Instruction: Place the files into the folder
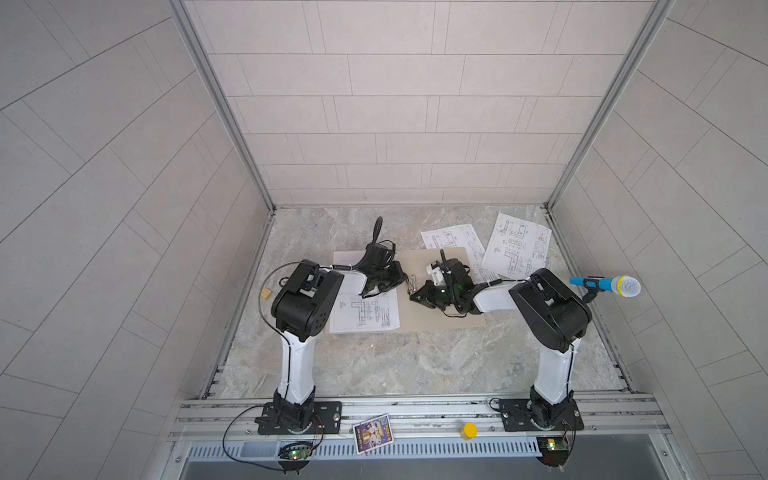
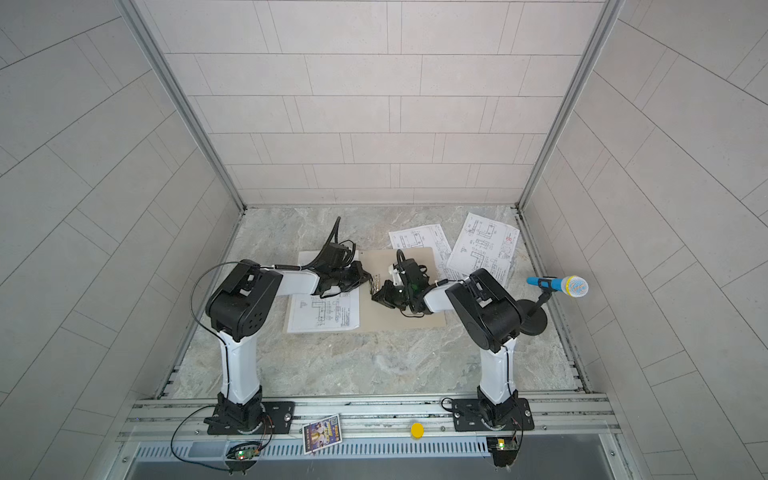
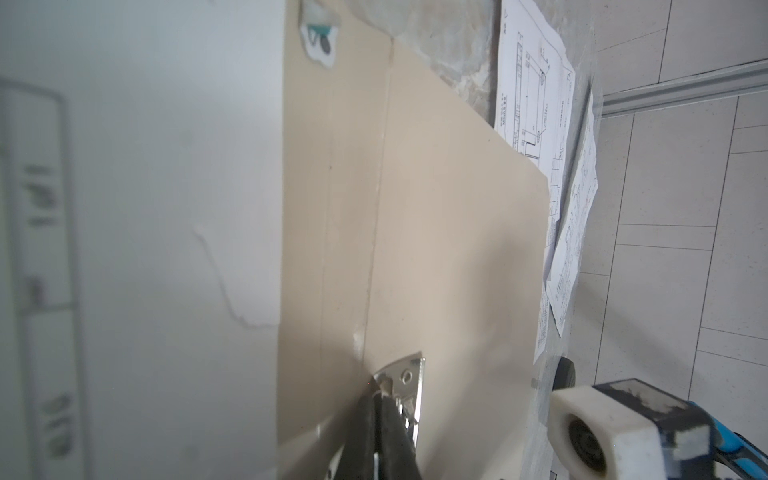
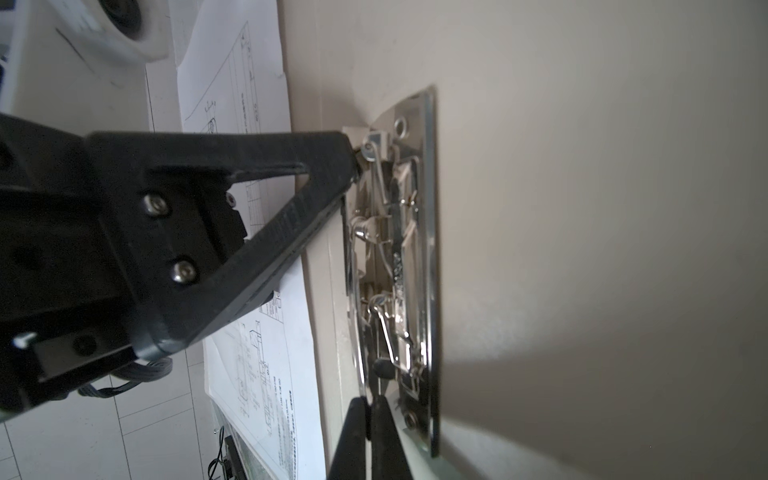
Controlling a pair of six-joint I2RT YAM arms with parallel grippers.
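- A marbled desk (image 1: 395,361) sits in a pale tiled booth. The tan folder (image 1: 440,316) lies open at mid-desk, with its silver spring clip (image 4: 411,257) exposed by the spine.
- One of the files, the near sheet (image 1: 365,316), overlaps the folder's left part. The far sheet (image 1: 453,239) touches the folder's back corner, and the red-marked sheet (image 1: 517,245) lies beside it, outside the folder.
- The left gripper (image 4: 355,156) and the right gripper (image 4: 369,405) are at opposite ends of the clip. Both sets of fingers are clenched, but I cannot tell whether either nips a wire.
- Risk: smooth sprung metal could slip off the tips and snap shut.
- Risk: levering the clip could lift or drag the light folder, skewing the near sheet and pushing the far one.
- Risk: the right elbow is close to the toy microphone (image 1: 606,284), so a wide swing could topple it.
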